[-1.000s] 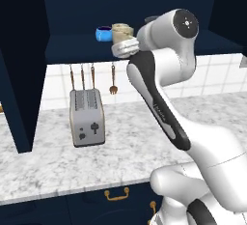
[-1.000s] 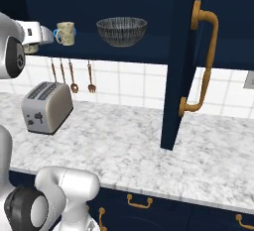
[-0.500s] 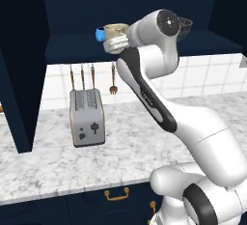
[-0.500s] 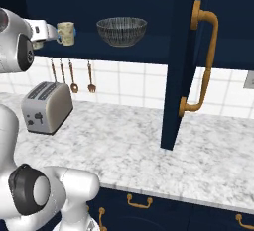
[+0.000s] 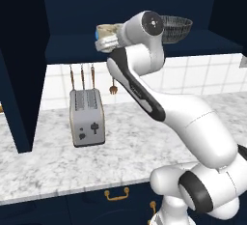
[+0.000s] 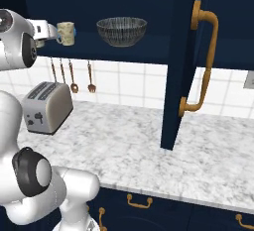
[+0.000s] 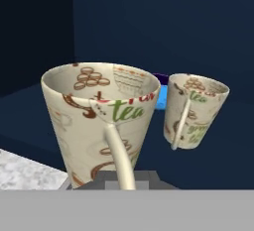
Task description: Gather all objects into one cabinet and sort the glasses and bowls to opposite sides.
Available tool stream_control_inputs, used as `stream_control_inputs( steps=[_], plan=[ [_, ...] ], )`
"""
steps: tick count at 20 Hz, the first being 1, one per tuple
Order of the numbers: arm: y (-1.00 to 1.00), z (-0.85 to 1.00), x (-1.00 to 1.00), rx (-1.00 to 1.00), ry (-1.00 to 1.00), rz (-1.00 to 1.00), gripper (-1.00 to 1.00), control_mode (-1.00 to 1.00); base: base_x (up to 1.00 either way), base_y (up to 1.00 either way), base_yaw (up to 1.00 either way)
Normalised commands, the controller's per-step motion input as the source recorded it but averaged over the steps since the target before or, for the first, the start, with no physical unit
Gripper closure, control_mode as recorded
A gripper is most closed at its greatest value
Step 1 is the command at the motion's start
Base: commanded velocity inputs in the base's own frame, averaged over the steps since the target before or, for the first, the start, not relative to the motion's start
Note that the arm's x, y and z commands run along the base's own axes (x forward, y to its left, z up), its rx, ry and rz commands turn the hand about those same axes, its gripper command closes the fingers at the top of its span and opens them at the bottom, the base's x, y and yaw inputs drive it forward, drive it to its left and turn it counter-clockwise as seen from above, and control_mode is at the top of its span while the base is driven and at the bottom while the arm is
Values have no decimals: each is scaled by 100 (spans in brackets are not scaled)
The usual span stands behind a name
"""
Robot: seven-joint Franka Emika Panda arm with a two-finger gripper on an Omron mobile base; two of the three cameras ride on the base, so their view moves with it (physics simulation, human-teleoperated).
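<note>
Up at the open navy wall cabinet (image 6: 183,51), the gripper (image 5: 103,40) is closed tight on the handle of a beige printed mug (image 7: 101,121), held upright over the left end of the shelf (image 5: 144,50). Just beyond it stands a second beige printed cup (image 7: 194,110), with a bit of the small blue bowl (image 7: 162,98) showing between them. Well apart to the right, the large dark patterned bowl (image 6: 121,30) sits on the same shelf. Below, hanging utensils (image 6: 74,79) and a toaster (image 5: 87,118) on the marble counter (image 6: 149,150).
</note>
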Motion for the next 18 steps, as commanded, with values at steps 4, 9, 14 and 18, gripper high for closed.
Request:
stream_control_inputs(
  steps=[4,9,14,18],
  plan=[
    [0,-4,51,0,0,-2,100,-100,0,0,0],
    [1,-15,44,0,0,-2,100,-100,0,0,0],
    [26,-28,13,0,0,0,100,-100,0,0,0],
    [23,-22,18,0,0,0,100,-100,0,0,0]
  ],
)
